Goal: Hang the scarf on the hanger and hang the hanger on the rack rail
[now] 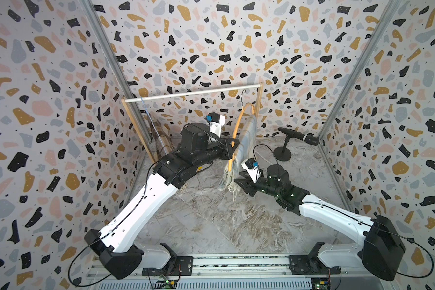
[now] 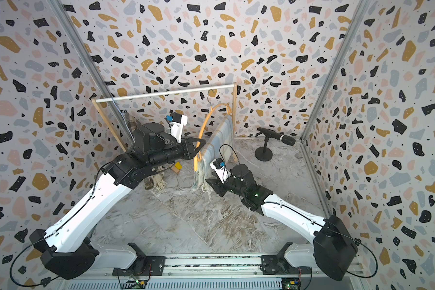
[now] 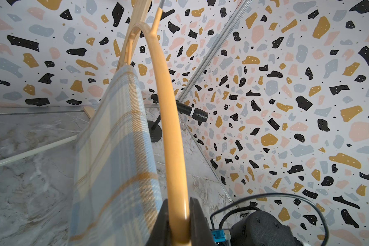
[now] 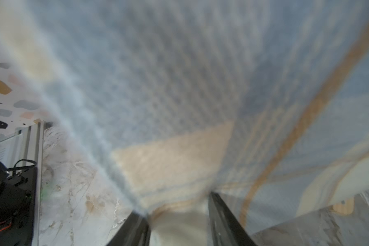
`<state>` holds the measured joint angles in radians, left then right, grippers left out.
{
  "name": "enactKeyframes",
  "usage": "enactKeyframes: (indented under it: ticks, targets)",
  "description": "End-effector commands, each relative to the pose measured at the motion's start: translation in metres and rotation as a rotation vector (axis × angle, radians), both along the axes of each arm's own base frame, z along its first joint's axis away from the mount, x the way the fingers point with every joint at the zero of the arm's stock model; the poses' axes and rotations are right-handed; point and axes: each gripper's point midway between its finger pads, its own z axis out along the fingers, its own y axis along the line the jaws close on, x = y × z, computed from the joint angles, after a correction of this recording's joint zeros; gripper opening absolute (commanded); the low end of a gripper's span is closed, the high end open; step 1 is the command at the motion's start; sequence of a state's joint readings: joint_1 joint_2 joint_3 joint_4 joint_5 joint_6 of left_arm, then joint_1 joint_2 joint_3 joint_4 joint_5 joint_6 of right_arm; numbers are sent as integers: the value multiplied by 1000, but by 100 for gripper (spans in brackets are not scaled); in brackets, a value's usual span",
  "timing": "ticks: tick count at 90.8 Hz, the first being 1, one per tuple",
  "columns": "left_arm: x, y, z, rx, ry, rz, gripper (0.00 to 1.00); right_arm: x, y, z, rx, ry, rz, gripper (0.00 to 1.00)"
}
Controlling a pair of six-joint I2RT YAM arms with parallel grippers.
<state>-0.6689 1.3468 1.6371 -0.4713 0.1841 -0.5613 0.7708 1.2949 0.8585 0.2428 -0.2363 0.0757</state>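
An orange wooden hanger (image 1: 237,123) hangs by its metal hook from the white rail (image 1: 191,93) in both top views. My left gripper (image 1: 232,148) is shut on the hanger's lower arm; in the left wrist view both fingers press the wood (image 3: 168,127) at the gripper (image 3: 178,204). A pale blue plaid scarf (image 1: 246,135) with tan stripes is draped over the hanger and hangs down to a cream fringe. My right gripper (image 1: 239,182) is at that fringe end. In the right wrist view the blurred scarf (image 4: 179,85) fills the gap of the gripper (image 4: 177,210).
The rail rests on two wooden posts at the back of the marble-look floor. A brownish scarf (image 1: 161,140) hangs at the rail's left end. A black microphone on a round stand (image 1: 299,136) stands at the back right. Patterned walls close in on three sides.
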Motion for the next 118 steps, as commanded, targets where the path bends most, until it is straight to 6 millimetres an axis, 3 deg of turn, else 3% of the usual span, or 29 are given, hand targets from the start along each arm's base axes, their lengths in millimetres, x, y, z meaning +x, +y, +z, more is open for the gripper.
enactKeyframes:
  ticks: [1, 13, 46, 65, 103, 118]
  targets:
    - [-5, 7, 78, -131, -233, 12, 0, 4, 2, 29, 69, -36, -28, 26]
    - [-2, 5, 77, -133, -235, 12, 0, 1, 4, 22, 67, 10, -18, 0]
    - [5, 1, 72, -114, -246, 20, 0, -27, 5, 5, 70, 78, 11, 0]
    - [6, 0, 67, -111, -237, 19, 0, -25, -4, 1, 40, 76, -36, 0]
    - [5, 11, 65, -116, -237, 64, 0, -26, -46, 37, -26, -22, -171, 73]
    - [8, 23, 62, -107, -246, 128, 0, -32, -56, 50, -7, -42, -181, 87]
